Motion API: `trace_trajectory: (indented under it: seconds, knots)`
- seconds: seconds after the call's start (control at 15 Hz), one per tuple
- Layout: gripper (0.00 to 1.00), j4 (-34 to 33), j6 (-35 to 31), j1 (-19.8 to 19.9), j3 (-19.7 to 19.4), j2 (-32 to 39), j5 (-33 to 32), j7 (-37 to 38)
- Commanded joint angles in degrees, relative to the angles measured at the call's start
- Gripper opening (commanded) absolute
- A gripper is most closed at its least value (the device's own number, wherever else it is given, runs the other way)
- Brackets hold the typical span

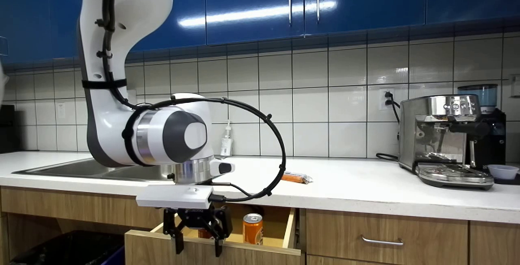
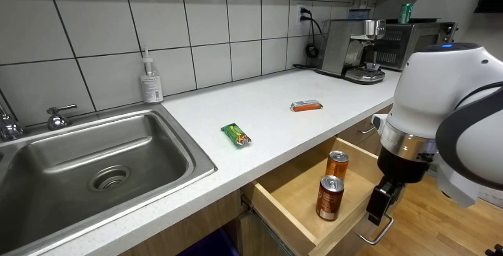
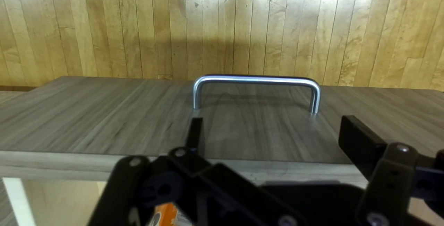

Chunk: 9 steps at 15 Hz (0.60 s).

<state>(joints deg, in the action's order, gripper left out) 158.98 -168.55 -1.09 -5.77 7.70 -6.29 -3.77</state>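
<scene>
My gripper (image 1: 199, 249) points down with its jaws wide apart and nothing between them. It hangs at the front panel of a pulled-out wooden drawer (image 2: 283, 213), close to the panel's top edge; contact cannot be told. In the wrist view, the drawer's metal handle (image 3: 256, 79) lies ahead of the fingertips, apart from them. Inside the drawer stand an orange can (image 2: 337, 165) and a dark red can (image 2: 329, 202), both upright. An exterior view shows the red can mostly hidden behind the gripper. Part of an orange can (image 3: 165, 215) peeks out beneath the left finger.
On the white counter (image 2: 259, 114) lie a green snack packet (image 2: 235, 134) and an orange packet (image 2: 306, 106). A steel sink (image 2: 118, 150), a pump bottle (image 2: 151, 83) and a coffee machine (image 1: 443, 139) line the back. A dark bin (image 1: 73, 248) sits below the counter.
</scene>
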Motion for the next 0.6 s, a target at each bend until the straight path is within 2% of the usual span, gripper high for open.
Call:
trace_trajectory:
  seconds: [0.0, 0.53]
  knots:
    - [1.0, -0.1, -0.5, 0.4, -1.1, -1.2, -3.0, 2.1]
    - [1.0, -0.2, 0.2, 0.9, -0.2, -0.2, -2.0, 0.9]
